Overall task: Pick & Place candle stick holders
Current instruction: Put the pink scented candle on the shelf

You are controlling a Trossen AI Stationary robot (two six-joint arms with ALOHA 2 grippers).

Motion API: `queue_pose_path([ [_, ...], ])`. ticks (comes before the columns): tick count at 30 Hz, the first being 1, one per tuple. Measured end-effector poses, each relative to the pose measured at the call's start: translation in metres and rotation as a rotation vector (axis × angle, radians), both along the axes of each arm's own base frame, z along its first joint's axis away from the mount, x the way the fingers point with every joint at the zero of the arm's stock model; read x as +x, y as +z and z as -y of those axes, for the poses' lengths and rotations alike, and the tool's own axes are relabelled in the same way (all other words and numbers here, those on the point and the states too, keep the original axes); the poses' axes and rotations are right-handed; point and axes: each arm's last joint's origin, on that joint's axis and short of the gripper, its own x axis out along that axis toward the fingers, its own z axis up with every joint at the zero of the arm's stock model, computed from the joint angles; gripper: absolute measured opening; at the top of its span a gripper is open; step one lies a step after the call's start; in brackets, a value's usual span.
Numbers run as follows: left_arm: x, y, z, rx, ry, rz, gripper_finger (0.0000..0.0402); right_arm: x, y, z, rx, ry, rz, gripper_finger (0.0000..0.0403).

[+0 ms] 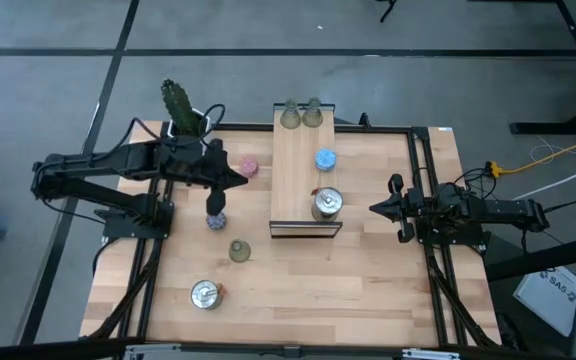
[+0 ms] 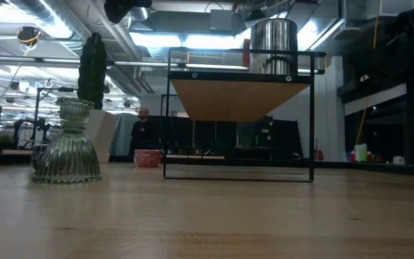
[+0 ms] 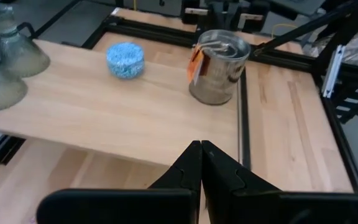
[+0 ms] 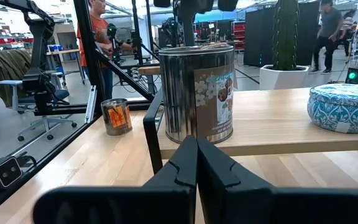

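Observation:
A raised wooden board (image 1: 298, 170) carries two green bell-shaped holders (image 1: 300, 114) at its far end, a blue holder (image 1: 325, 159) (image 3: 125, 60) and a silver holder (image 1: 326, 203) (image 3: 219, 65) (image 4: 196, 93). Standing on the table are a pink holder (image 1: 249, 166), a purple one (image 1: 216, 220), a green one (image 1: 239, 250) (image 2: 67, 144) and a second silver one (image 1: 205, 294). My left gripper (image 1: 240, 178) (image 3: 201, 149) is shut and hovers left of the board, near the pink holder. My right gripper (image 1: 373, 208) (image 4: 196, 146) is shut, right of the board, facing the silver holder.
A cactus in a white pot (image 1: 178, 105) (image 4: 284, 37) stands at the table's far left corner. The board sits on a black wire frame (image 2: 239, 176) with a gap beneath it. Bare tabletop lies at the near right (image 1: 368, 290). People move in the room behind.

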Motion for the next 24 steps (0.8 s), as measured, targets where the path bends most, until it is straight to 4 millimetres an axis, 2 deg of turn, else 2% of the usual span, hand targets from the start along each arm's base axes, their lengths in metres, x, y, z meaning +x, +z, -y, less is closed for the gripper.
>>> queue_pose_path([
  [16, -0.012, -0.006, -0.051, -0.056, 0.290, -0.047, 0.0003, 0.000, 0.000, 0.000, 0.000, 0.000, 0.000, 0.0005],
  [24, -0.005, -0.016, -0.068, -0.019, 0.319, -0.117, 0.0017, 0.000, 0.000, 0.000, 0.000, 0.000, 0.000, 0.0005],
])
